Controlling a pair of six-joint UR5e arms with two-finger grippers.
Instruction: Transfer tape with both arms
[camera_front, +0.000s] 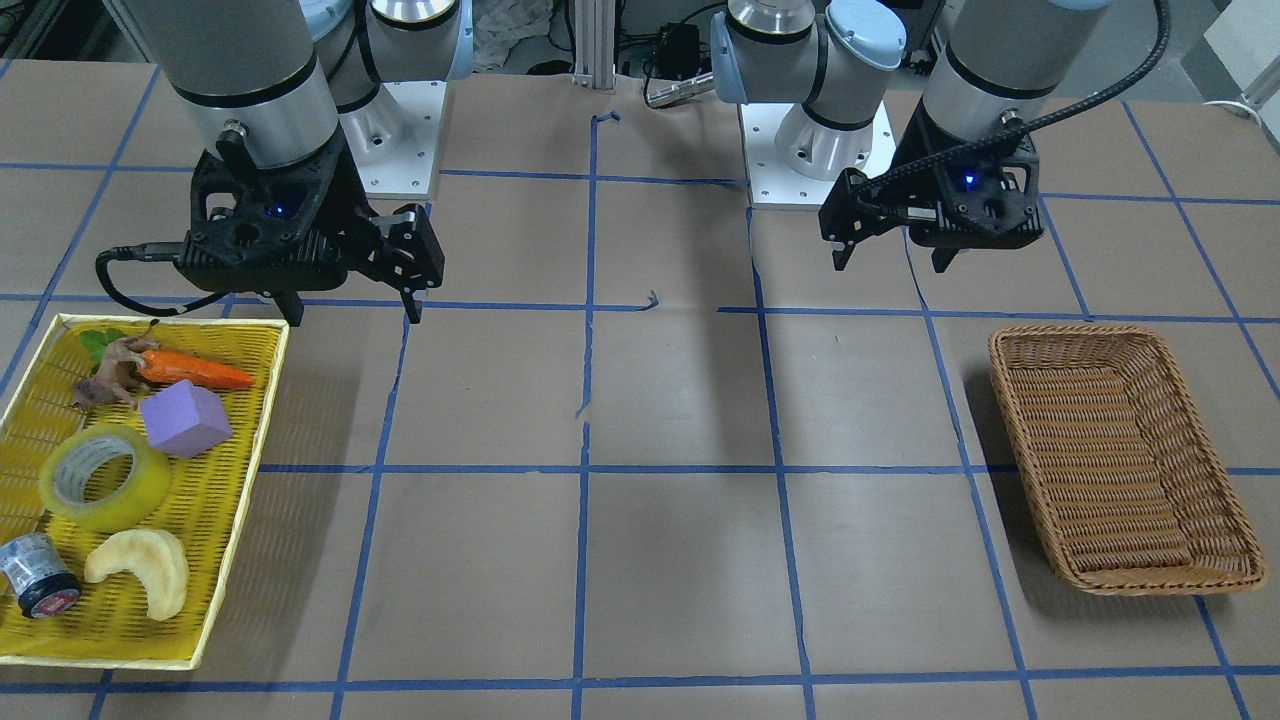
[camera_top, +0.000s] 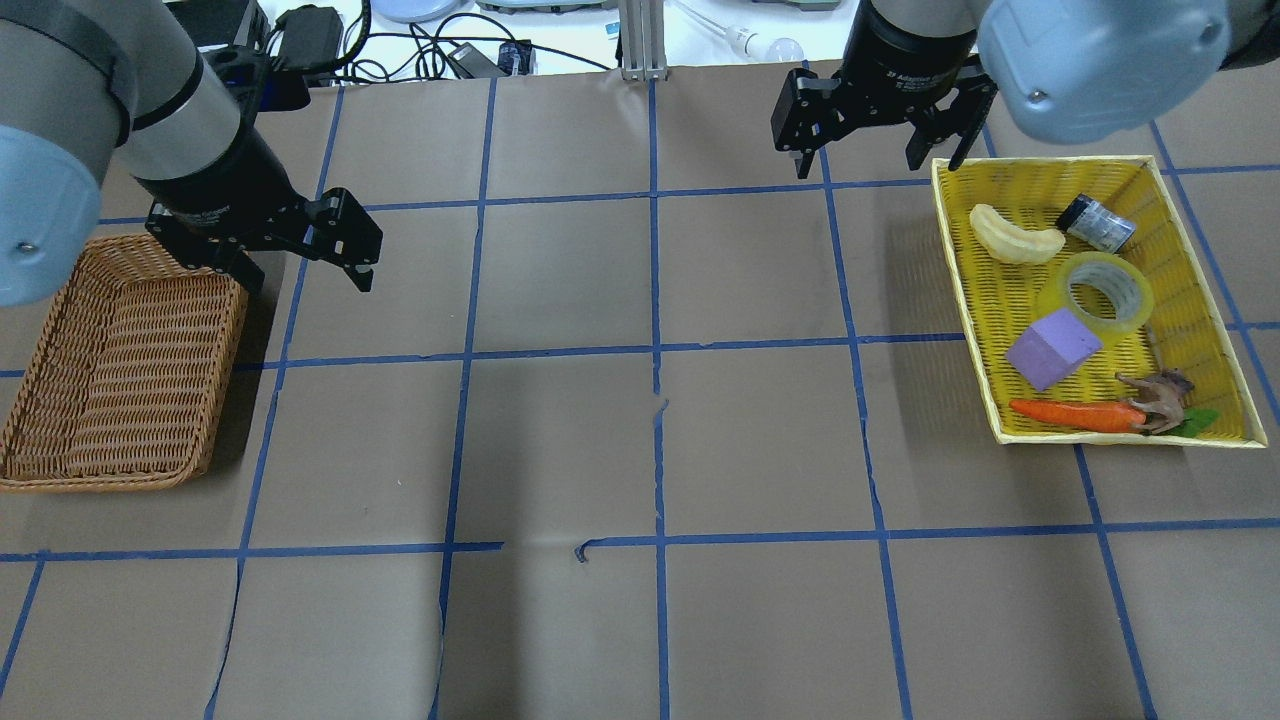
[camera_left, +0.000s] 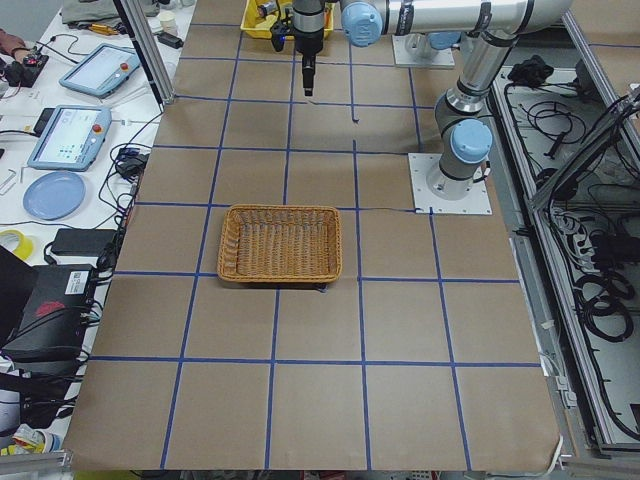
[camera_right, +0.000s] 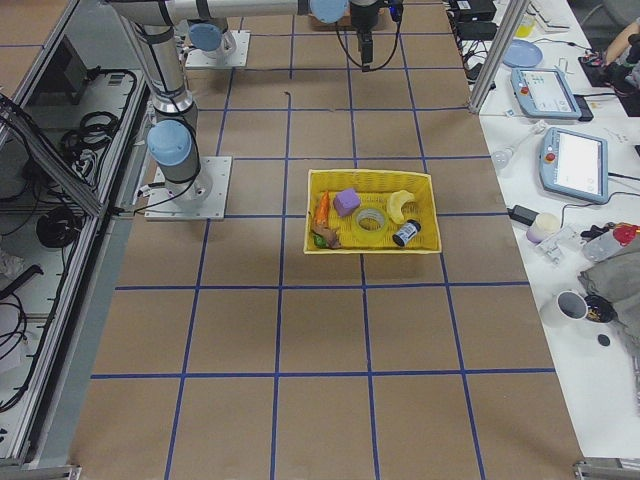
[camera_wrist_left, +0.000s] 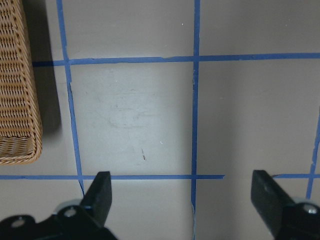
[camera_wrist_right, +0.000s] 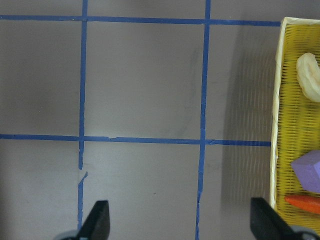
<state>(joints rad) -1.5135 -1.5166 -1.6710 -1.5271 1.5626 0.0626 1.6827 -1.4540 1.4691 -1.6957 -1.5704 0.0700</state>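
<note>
1. Overhead view, far left: wicker basket (camera_top: 120, 480), nothing seen in it. Likely the drop-off.
2. Left gripper (camera_top: 308, 285) hovers just right of the basket's upper corner. Fingers spread wide and holding nothing; its wrist view shows only bare table between them.
3. Upper right of centre: right gripper (camera_top: 878, 168) hangs beside the upper-left corner of the yellow tray (camera_top: 967, 300). Fingers also wide apart and holding nothing.
4. Right side: the tape (camera_top: 1128, 310) lies flat in the tray, hole up. A purple block (camera_top: 1053, 348) sits just beside it at lower left, and a dark cylinder (camera_top: 1097, 222) is near at the top.
5. Step, my read: pick not yet begun, 0 of the transfer done.
6. Next move needs the right gripper to shift right and down over the tape, then descend with 1 finger in the hole and 1 outside, on the side away from the block. It then lifts and meets the left gripper mid-table for the hand-over.
</note>
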